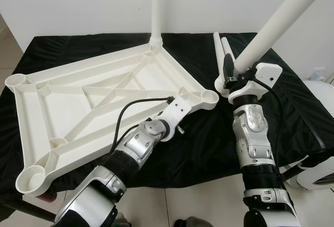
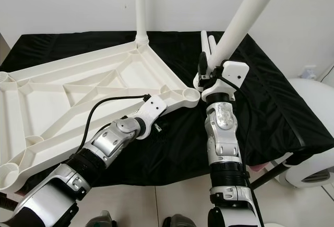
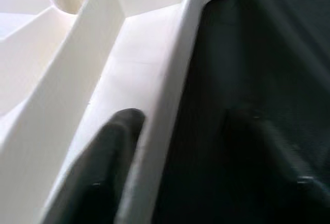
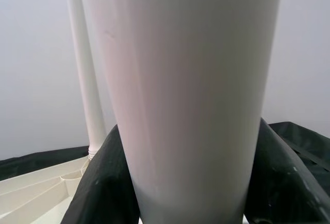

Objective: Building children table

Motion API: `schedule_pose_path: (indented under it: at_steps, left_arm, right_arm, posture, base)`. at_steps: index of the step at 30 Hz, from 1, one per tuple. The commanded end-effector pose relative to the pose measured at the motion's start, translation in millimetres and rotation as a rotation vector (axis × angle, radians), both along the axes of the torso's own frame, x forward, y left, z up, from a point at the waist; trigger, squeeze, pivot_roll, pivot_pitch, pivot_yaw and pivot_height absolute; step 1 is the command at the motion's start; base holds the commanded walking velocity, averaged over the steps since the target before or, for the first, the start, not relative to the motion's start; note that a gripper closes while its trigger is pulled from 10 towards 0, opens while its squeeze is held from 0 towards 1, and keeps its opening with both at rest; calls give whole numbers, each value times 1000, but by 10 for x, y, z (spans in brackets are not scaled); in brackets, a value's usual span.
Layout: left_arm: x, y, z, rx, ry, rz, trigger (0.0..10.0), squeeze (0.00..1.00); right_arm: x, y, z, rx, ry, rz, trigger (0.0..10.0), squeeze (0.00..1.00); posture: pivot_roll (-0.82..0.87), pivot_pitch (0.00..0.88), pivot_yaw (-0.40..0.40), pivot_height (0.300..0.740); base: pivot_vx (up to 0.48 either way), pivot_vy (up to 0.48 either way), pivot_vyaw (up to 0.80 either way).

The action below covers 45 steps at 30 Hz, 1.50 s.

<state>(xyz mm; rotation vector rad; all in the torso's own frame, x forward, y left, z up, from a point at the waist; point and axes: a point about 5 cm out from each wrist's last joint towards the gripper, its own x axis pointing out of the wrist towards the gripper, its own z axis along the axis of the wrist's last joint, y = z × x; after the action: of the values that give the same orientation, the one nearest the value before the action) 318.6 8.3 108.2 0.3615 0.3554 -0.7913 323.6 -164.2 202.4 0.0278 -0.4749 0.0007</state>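
Item: white plastic tabletop [image 1: 99, 94], lying upside down with its ribbed underside up, on a work surface draped in black cloth [image 1: 198, 143]; its near-left corners overhang the cloth's front edge. One leg [image 1: 157, 8], already fitted, stands upright in the far corner socket. Second leg [image 1: 282, 21], slanted up and to the right, has its lower end clear of the empty right corner socket [image 1: 210, 97] and is clamped between the fingers of the right gripper [image 4: 191, 183] (the right wrist view shows a black finger [image 4: 105, 183] pressed to each side of the tube). Two spare legs [image 1: 222, 49] lie side by side on the cloth just behind that gripper, close against the working space. Left gripper [image 3: 175, 147] sits at the tabletop's near right rim; the left wrist view shows one finger [image 3: 111, 152] inside the rim wall and the other outside over the cloth, straddling the edge, though whether they actually pinch it cannot be told. A white rounded object [image 1: 318, 133] stands off the right end of the surface. Open cloth remains to the front and right of the tabletop; pale tiled floor [image 1: 198, 206] shows below the front edge; a plain white wall [image 1: 78, 2] lies behind.
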Motion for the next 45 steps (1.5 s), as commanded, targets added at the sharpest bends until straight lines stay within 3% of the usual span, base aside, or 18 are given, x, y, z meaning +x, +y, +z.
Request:
schedule_pose_path:
  at_steps: [1,10,11,13,14,15,16,23,26,27,29,32,34,37,38,40,45]
  left_arm:
    - [-22,-12,2,-18,65,-131,0,0]
    - [-20,34,48,-20,64,-177,0,0]
    - [-38,41,50,-14,64,-202,2863,0]
    - [-38,41,50,-14,64,-202,2863,0]
    - [-62,50,47,-12,71,-227,5843,0]
    - [-62,50,47,-12,71,-227,5843,0]
    - [-92,61,40,0,74,-258,10000,0]
    - [-192,249,26,41,89,-321,10000,0]
    - [-295,463,33,54,92,-358,10000,0]
    - [-295,463,33,54,92,-358,10000,0]
    - [-363,647,54,50,99,-346,10000,0]
    - [-385,706,61,50,101,-338,10000,0]
    - [-394,776,60,62,99,-320,10000,0]
    - [-350,1084,72,92,108,-202,10000,0]
    - [-350,1084,72,92,108,-202,10000,0]
    - [-311,1248,77,104,111,-122,10000,0]
    - [-300,1483,106,108,106,-8,10000,0]
  right_arm:
    - [-5,-9,53,-4,-21,-7,10000,0]
    - [6,4,44,-4,-18,-6,10000,0]
    - [6,5,42,-5,-17,-5,10000,0]
    - [6,5,42,-5,-17,-5,10000,0]
    - [8,4,40,-6,-16,-6,10000,0]
    - [8,4,40,-6,-16,-6,10000,0]
    - [8,2,39,-8,-16,-6,10000,0]
    - [8,8,38,-14,-14,-4,10000,0]
    - [0,19,30,-15,-14,-1,10000,0]
    - [0,19,30,-15,-14,-1,10000,0]
    - [-5,26,19,-13,-10,2,10000,0]
    - [-6,27,15,-13,-9,3,10000,0]
    - [-4,36,11,-13,-7,7,10000,0]
    - [16,74,20,-17,-6,25,10000,0]
    - [16,74,20,-17,-6,25,10000,0]
    - [22,81,29,-19,-8,29,10000,0]
    - [17,73,32,-23,-8,29,10000,0]
  posture:
    - [-11,0,-4,740]
    - [-4,0,-4,740]
    - [-3,0,-5,740]
    - [-3,0,-5,740]
    - [-3,1,-6,740]
    - [-3,1,-6,740]
    - [-3,0,-7,740]
    - [0,0,-10,740]
    - [4,0,-11,740]
    - [4,0,-11,740]
    - [15,0,-18,740]
    - [17,0,-20,740]
    - [21,0,-23,740]
    - [29,2,-34,740]
    - [29,2,-34,740]
    - [29,3,-36,740]
    - [29,7,-40,740]
  base:
    - [0,0,0]
    - [0,0,0]
    - [0,0,0]
    - [0,0,0]
    - [0,0,0]
    - [0,0,0]
    - [0,0,0]
    - [0,0,0]
    - [0,0,0]
    - [0,0,0]
    - [0,0,0]
    - [0,0,0]
    - [0,0,0]
    - [0,0,0]
    - [0,0,0]
    - [0,0,0]
    - [0,0,0]
